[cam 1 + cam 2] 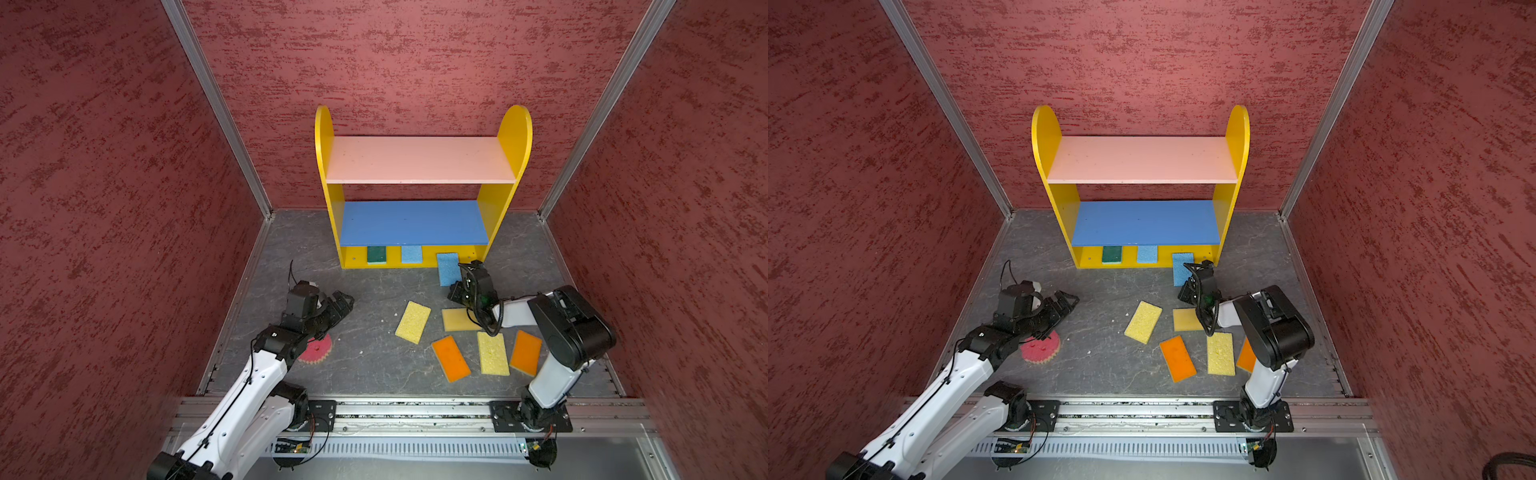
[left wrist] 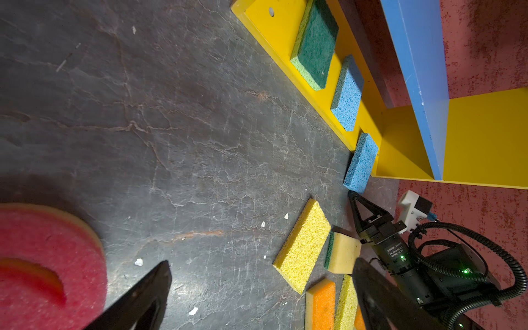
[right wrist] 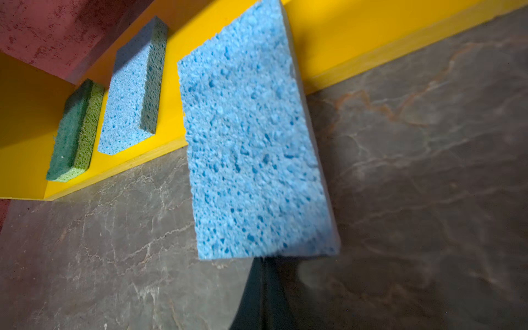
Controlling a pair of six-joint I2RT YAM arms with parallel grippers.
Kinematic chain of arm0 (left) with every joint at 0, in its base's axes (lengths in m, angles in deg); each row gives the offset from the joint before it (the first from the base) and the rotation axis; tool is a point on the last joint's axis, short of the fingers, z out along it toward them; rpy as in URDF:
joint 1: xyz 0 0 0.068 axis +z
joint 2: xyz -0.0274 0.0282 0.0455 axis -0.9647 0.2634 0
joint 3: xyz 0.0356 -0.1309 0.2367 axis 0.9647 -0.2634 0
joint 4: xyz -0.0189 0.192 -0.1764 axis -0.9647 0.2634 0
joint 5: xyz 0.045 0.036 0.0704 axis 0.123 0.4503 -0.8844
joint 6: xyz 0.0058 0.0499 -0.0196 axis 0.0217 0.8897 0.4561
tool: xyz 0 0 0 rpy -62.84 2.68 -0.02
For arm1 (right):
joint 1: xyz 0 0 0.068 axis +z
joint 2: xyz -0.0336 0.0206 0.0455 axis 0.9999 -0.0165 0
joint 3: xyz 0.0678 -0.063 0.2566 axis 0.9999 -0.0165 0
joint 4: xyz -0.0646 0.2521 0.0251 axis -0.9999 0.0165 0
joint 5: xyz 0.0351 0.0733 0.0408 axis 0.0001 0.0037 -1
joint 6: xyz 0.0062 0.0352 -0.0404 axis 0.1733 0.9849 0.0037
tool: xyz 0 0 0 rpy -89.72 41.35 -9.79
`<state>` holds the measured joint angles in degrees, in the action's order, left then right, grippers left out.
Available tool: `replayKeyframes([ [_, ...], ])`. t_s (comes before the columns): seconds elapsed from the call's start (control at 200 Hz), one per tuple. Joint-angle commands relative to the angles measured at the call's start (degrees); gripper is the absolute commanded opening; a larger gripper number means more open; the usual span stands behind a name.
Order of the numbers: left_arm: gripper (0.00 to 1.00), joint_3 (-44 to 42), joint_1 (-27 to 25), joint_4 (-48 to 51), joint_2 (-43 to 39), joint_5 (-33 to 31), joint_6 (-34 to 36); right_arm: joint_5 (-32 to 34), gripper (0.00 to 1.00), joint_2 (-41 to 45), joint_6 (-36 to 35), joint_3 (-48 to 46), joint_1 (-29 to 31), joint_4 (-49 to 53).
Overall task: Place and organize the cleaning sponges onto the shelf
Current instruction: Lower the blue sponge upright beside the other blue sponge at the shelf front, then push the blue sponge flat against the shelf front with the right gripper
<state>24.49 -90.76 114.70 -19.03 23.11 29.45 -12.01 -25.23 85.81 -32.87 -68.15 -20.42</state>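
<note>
Both fingers of the right gripper closed tight on nothing. We see the tips at the near short edge of a blue sponge, touching, it seems. Sponge: flat rectangle, coarse open pores. Its far end lies over the front lip of the yellow base of the shelf, near end on the floor. On that base, apart: second blue sponge, green sponge. Above bare floor, left gripper spread wide, empty; pink round sponge under its arm. Open room on pink board and blue board.
</note>
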Motion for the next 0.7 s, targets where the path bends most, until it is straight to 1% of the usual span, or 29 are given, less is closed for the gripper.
replayKeyframes([
  [0.0, 0.99, -0.3, 0.5, 0.5, 0.5, -0.6, 0.0, 0.8, 0.00, -3.3, 0.3, 2.0, -0.2, -2.5],
  [0.165, 0.99, 1.0, 0.7, 0.1, 3.1, 0.1, 0.7, 1.4, 0.00, -7.2, 1.8, 4.0, -0.7, -5.1],
  [0.296, 0.99, 0.7, 0.7, -0.9, 3.3, 0.5, 0.2, 2.0, 0.00, -8.9, 2.8, 4.7, -1.4, -6.7],
  [0.546, 0.99, 0.2, 0.7, -0.8, 3.4, 0.3, 0.1, 3.8, 0.00, -7.6, 2.6, 5.1, -3.4, -6.4],
  [0.696, 0.99, 0.2, 0.7, -1.6, 4.0, 0.8, 0.0, 3.6, 0.00, -7.3, 2.4, 5.6, -4.2, -6.6],
])
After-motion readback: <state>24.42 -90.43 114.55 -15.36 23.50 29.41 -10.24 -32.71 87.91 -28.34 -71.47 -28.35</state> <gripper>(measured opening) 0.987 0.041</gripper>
